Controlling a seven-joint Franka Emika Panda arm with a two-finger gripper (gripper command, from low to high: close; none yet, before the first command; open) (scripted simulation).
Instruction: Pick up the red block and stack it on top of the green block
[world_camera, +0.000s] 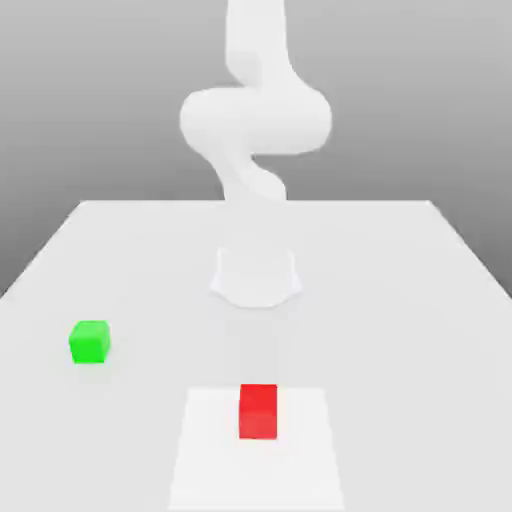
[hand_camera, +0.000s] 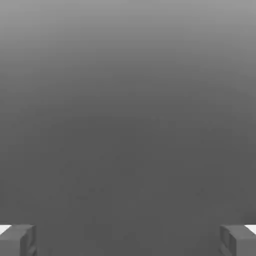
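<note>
Between two dark grey fingers (hand_camera: 20, 241) in the hand view, the gripper (hand_camera: 128, 241) stands wide open, its jaws spread well apart with smooth grey shading between them. In the exterior view, the white robot arm (world_camera: 256, 120) bends through several thick, rounded segments and runs up out of the picture near the middle. Below these segments, a pale, flared base (world_camera: 256, 278) meets the light grey table (world_camera: 390, 290), its outline faint against the tabletop.

On the camera's side of the base, close to the middle of the exterior view, sits the red block (world_camera: 258, 412), a small, plain, bright red cube. It rests upright at the far part of a flat white panel (world_camera: 210, 455), whose sides spread wider towards the camera. Well apart from it, towards the exterior view's left and farther from the camera, the green block (world_camera: 90, 342), a similar small cube in bright green, stands upright directly on the table. Beyond the table's far edge, a plain grey background (world_camera: 420, 100) grows lighter towards the top.
</note>
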